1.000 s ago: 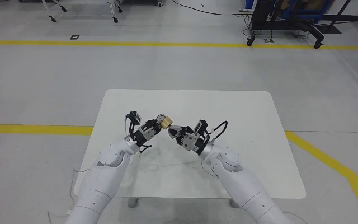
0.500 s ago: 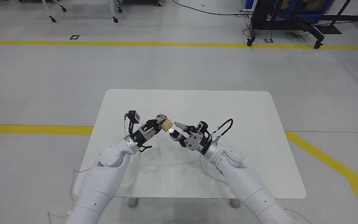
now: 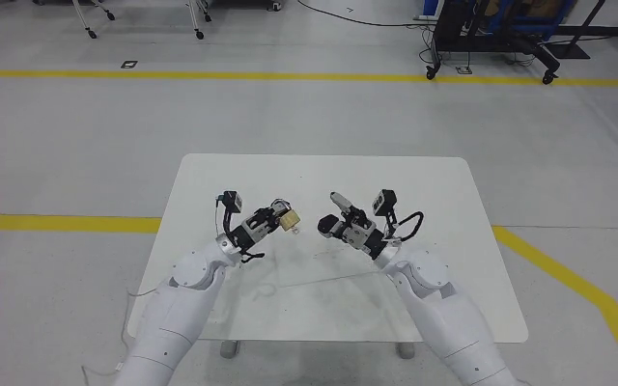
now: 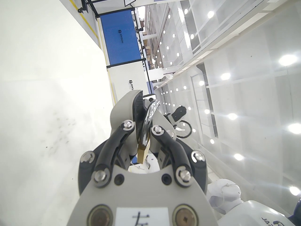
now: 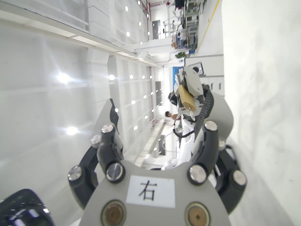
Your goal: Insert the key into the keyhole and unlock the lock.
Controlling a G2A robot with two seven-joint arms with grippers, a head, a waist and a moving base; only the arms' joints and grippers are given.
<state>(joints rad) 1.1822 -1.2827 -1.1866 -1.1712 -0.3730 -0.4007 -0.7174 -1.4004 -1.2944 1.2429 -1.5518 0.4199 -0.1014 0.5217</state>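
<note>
Your left gripper [image 3: 276, 217] has its jaws clamped on the silver shackle [image 4: 150, 114] of the brass padlock [image 5: 185, 97]. It holds the padlock above the middle of the white rectangular table [image 3: 425, 183], well in from every edge. Your right gripper [image 3: 332, 214] hangs near it, jaws spread wide, with open table between them. A small silver piece [image 5: 191, 112] juts from the padlock's free end.
</note>
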